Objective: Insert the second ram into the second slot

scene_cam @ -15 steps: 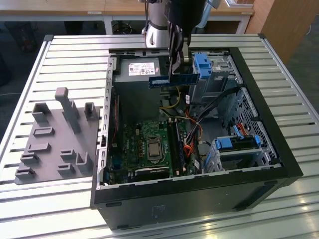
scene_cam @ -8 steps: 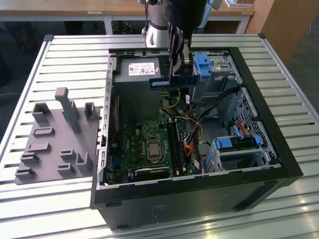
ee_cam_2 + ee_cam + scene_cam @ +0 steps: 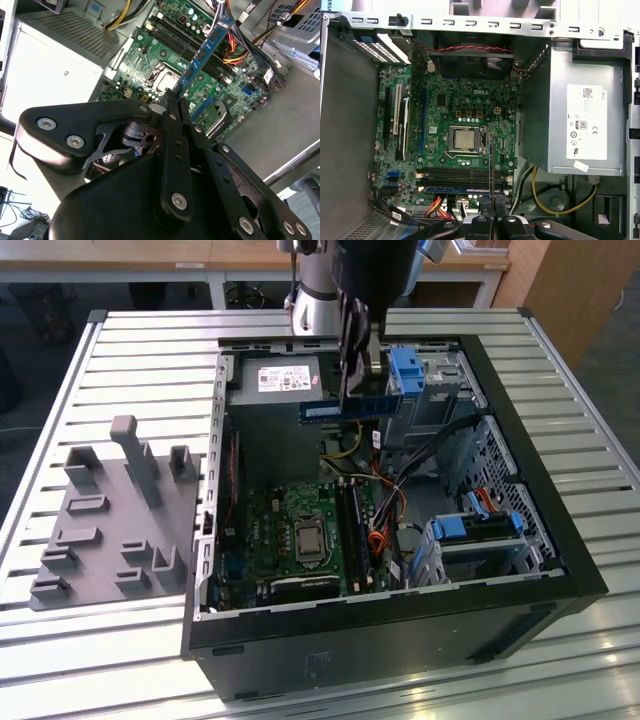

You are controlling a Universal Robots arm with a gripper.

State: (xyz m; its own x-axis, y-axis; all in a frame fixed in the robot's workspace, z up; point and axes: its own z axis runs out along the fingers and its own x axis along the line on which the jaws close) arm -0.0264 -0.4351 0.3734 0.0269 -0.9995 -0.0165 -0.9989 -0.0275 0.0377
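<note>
Smooth black gripper [image 3: 172,97] is looking semi-gloss, its metal screws [image 3: 179,201] shining. Thin blue circuit stick [image 3: 205,45] in its fingers is looking matt. Grey sheet-metal power-supply box [image 3: 580,110] below gripper is showing dull finish.

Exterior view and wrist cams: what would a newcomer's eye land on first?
The gripper, shut on a blue memory stick, holds it roughly level over the open computer case. Inside the case, the green motherboard lies on the floor; a grey pegged plate sits at the exterior view's left.
</note>
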